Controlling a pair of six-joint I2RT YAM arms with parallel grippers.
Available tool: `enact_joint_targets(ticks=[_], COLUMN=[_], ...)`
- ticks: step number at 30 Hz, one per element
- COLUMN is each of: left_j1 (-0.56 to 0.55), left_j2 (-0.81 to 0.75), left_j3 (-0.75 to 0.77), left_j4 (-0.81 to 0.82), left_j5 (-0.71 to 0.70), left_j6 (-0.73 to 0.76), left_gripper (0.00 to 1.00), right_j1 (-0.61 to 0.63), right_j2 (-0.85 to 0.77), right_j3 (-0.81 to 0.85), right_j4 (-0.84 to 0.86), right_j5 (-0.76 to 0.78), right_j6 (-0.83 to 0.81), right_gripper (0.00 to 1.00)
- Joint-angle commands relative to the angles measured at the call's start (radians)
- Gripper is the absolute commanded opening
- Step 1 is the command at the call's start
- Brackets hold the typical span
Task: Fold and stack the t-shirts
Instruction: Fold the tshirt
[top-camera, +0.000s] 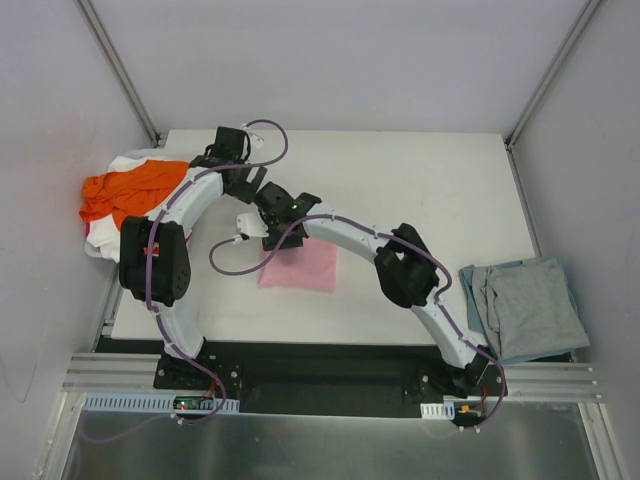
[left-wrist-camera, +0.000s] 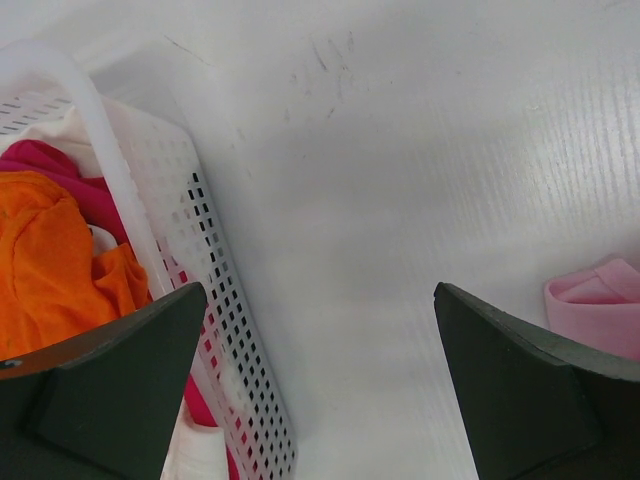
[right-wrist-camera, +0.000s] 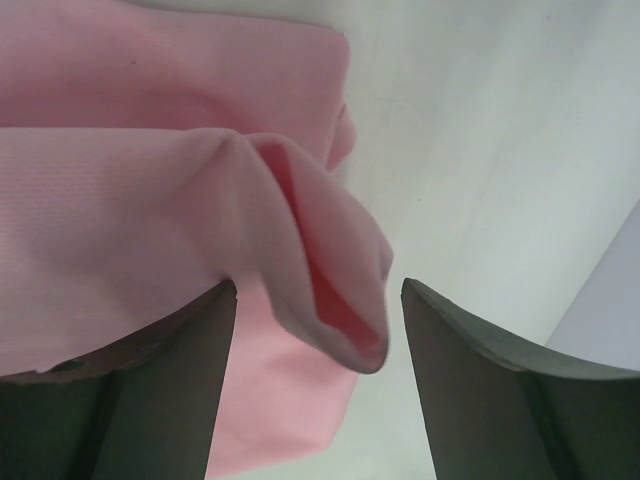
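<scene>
Left fingers (left-wrist-camera: 120, 380): spread wide with nothing between them, hovering over bare surface (top-camera: 420, 190) between the basket and the pink shirt.
Right fingers (right-wrist-camera: 490, 400): parted, astride a raised fold at the pink shirt's edge; the fold lies against one finger, with a gap to the other, so they are not clamped on it.
Light pink t-shirt (top-camera: 305, 268): folded into a flat rectangle at the middle of the surface, near its front.
Grey-blue t-shirt (top-camera: 525, 305): folded, at the right edge, well apart from the pink one.
Orange t-shirt (top-camera: 125, 190): crumpled on top of the pile in the basket.
Basket (left-wrist-camera: 190, 230): white, perforated, at the left edge.
</scene>
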Motion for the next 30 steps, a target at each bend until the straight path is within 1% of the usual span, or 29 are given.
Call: enact_joint_targets(ticks=[1,6,9,12,18,30], left_j1=[0.009,0.009,0.009,0.009,0.009,0.009], left_j2=[-0.050,-0.050,-0.052,-0.052,-0.064,-0.067], left_j3=[-0.007,-0.013,-0.010,-0.007,-0.010,-0.024], left_j4=[0.017,0.019,0.019,0.019,0.019,0.019], left_j5=[-0.016,-0.025,-0.030,-0.032,-0.022,0.016], left_j6=[0.004,0.005,0.009,0.007,0.006,-0.010], left_gripper=[0.99,0.99,0.99,0.99,0.99,0.99], right_j1=[-0.018,-0.021,-0.022,-0.021,-0.022,-0.018], right_j2=[0.024,0.061,0.067,0.071,0.003,-0.126], right_j3=[0.057,0.066,0.044,0.021,-0.048,-0.078], right_j4=[0.067,0.100,0.124,0.161,0.245,0.222], right_j5=[-0.031,-0.056,-0.064,-0.035,0.016,0.142], right_j6=[-0.034,-0.040,-0.045,-0.042,-0.008,0.000], right_gripper=[0.70,0.71,0.71,0.72,0.73,0.75])
